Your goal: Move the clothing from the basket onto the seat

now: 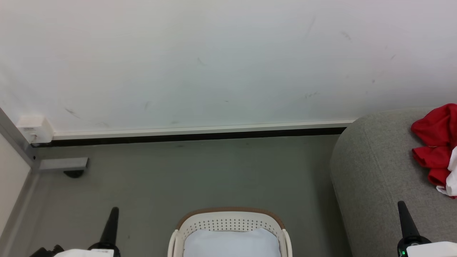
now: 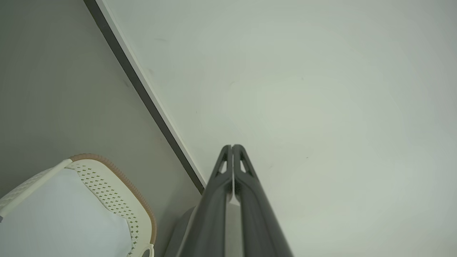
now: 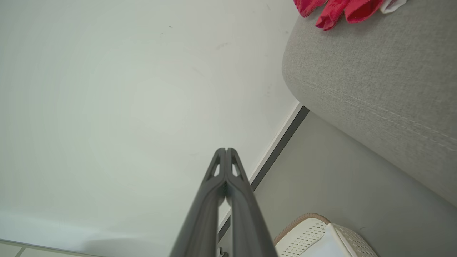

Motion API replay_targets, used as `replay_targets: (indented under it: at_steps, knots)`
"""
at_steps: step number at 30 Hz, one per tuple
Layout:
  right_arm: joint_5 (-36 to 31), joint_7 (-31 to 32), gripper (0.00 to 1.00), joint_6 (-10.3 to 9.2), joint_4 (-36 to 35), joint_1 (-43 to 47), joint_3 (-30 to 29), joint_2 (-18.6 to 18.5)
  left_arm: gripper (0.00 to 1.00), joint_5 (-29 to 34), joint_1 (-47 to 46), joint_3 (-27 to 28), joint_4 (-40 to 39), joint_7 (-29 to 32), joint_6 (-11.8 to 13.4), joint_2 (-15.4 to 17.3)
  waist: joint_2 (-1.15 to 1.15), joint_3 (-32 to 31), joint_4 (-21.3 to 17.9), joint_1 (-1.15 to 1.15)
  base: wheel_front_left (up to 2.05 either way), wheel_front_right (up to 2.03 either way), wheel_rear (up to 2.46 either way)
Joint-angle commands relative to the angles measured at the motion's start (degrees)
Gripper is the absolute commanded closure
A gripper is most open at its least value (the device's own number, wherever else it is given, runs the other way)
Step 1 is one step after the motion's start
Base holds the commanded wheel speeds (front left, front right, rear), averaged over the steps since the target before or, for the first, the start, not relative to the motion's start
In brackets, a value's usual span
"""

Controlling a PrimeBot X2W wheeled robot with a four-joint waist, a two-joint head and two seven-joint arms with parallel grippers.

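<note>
The cream basket (image 1: 230, 219) with its brown rim sits on the floor at the bottom centre; inside it lies a flat pale bluish-white pad (image 1: 231, 242). Red clothing (image 1: 435, 142) with a bit of white cloth lies bunched on the grey seat (image 1: 375, 178) at the right. My left gripper (image 1: 113, 212) is shut and held left of the basket, fingers pointing at the wall. My right gripper (image 1: 402, 207) is shut over the seat's front, below the clothing. The wrist views show the left gripper (image 2: 232, 146) and the right gripper (image 3: 226, 150) shut with nothing between the fingers, the basket (image 2: 114, 192) (image 3: 314, 232), and the clothing (image 3: 339, 9) on the seat (image 3: 375, 82).
A white wall (image 1: 214, 60) with a dark skirting strip stands behind the basket. At the left are a white socket box (image 1: 34, 129) and a grey metal post foot (image 1: 62, 164). Grey floor (image 1: 200, 175) lies between wall, basket and seat.
</note>
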Motion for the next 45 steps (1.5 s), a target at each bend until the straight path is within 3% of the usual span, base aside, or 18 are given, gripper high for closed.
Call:
replay_targets:
  at_steps: [1, 45]
  knots:
    - [2.1, 0.4, 1.0, -0.09, -0.7, -1.2, -0.4, -0.5, 1.0, -2.1, -1.2, 0.3, -0.2, 0.4, -0.4, 0.2, 0.0, 0.0, 0.1, 0.0, 0.0, 0.0, 0.0]
    - [20.2, 5.0, 1.0, -0.13, -3.0, -2.0, -2.5, -0.6, 1.0, -19.3, -4.0, 1.9, 0.4, 5.0, -1.9, -0.1, 0.0, 0.7, 1.2, 0.0, 0.0, 0.0, 0.0]
